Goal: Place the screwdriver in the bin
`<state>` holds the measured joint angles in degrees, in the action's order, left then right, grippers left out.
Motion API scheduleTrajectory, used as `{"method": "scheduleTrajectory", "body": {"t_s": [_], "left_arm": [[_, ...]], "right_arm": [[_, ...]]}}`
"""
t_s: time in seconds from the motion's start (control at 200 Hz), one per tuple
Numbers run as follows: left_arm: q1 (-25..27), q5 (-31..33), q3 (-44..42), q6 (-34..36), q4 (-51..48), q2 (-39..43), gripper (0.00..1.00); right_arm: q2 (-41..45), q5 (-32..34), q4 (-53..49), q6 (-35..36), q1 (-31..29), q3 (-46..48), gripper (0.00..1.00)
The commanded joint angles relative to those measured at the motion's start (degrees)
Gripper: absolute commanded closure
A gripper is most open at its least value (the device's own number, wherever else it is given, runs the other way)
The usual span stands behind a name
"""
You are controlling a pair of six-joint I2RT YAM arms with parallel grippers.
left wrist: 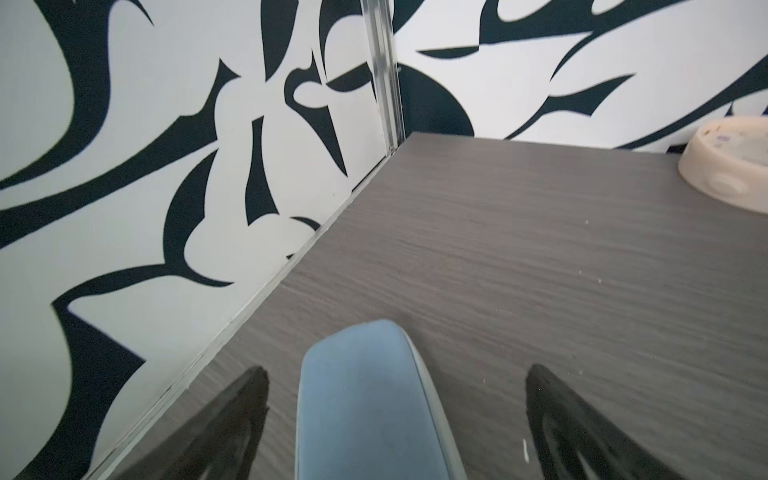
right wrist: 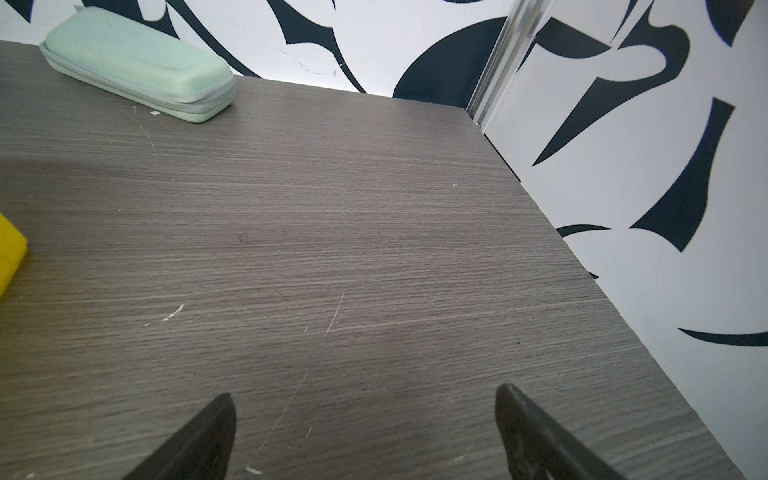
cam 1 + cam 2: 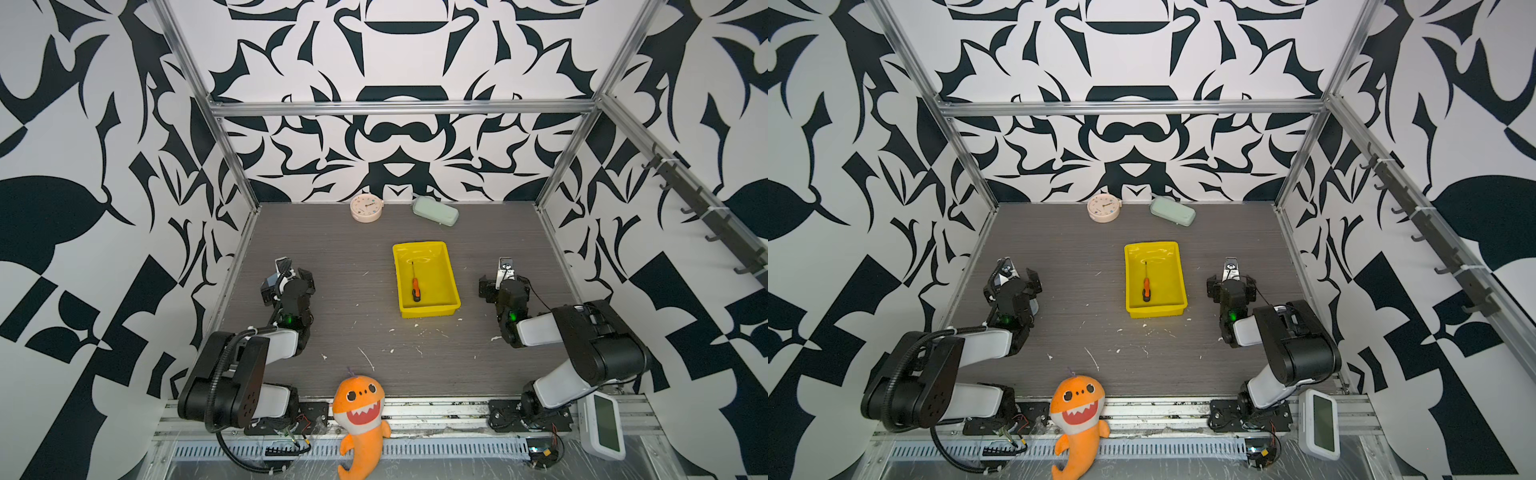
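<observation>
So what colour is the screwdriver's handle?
Orange, with a black butt end. The screwdriver shows best in a top view, lying in the bin.

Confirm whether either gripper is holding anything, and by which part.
Nothing held. The left gripper and the right gripper are open; a blue object sits between the left fingers, untouched. The screwdriver lies loose in the bin.

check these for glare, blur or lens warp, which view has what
In both top views the wide lens splays the posts outward and white glare sits on the bin floor, though the screwdriver reads clearly; in the left wrist view the table grain is smeared and the clock soft; in the right wrist view grain and case are crisp.
</observation>
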<state>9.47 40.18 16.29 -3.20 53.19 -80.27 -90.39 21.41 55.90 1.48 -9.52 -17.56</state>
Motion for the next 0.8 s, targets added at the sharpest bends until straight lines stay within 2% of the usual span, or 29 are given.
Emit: {"method": "scheduleTrajectory", "body": {"t_s": [0.0, 0.05, 0.11, 0.205, 0.285, 0.35, 0.7, 0.795], "left_arm": [[-3.1, -7.9, -2.9, 1.1, 15.1, -6.9, 0.01], [-3.2, -10.6, -4.0, 3.1, 22.4, -10.4, 0.01], [-3.4, -14.5, -4.2, 2.8, 21.1, -11.3, 0.01], [-3.7, -13.5, -2.0, 2.9, 18.6, -11.9, 0.0], [-4.9, -13.6, 0.8, 0.7, 10.1, -10.1, 0.0], [-7.1, -16.3, 3.4, -1.0, 4.1, -9.7, 0.0], [-7.5, -16.9, 3.4, -1.2, 4.0, -9.5, 0.01], [-7.5, -16.9, 3.4, -1.3, 4.0, -9.5, 0.0]], "right_arm": [[0.6, -0.4, 0.7, -0.2, 0.1, -1.4, 0.0], [0.6, -0.9, 0.3, -0.2, 0.3, -1.5, 0.0], [0.7, -1.0, 0.3, -0.3, 0.4, -1.5, 0.0], [0.7, -1.1, 0.3, -0.4, 0.4, -1.4, 0.0], [0.7, -1.0, 0.3, -0.3, 0.4, -1.3, 0.0], [0.7, -1.0, 0.3, -0.3, 0.4, -1.3, 0.0], [0.5, -1.3, 0.5, -0.9, 0.6, -1.5, 0.01], [0.9, -3.4, -1.9, -2.1, 2.3, -2.2, 0.0]]}}
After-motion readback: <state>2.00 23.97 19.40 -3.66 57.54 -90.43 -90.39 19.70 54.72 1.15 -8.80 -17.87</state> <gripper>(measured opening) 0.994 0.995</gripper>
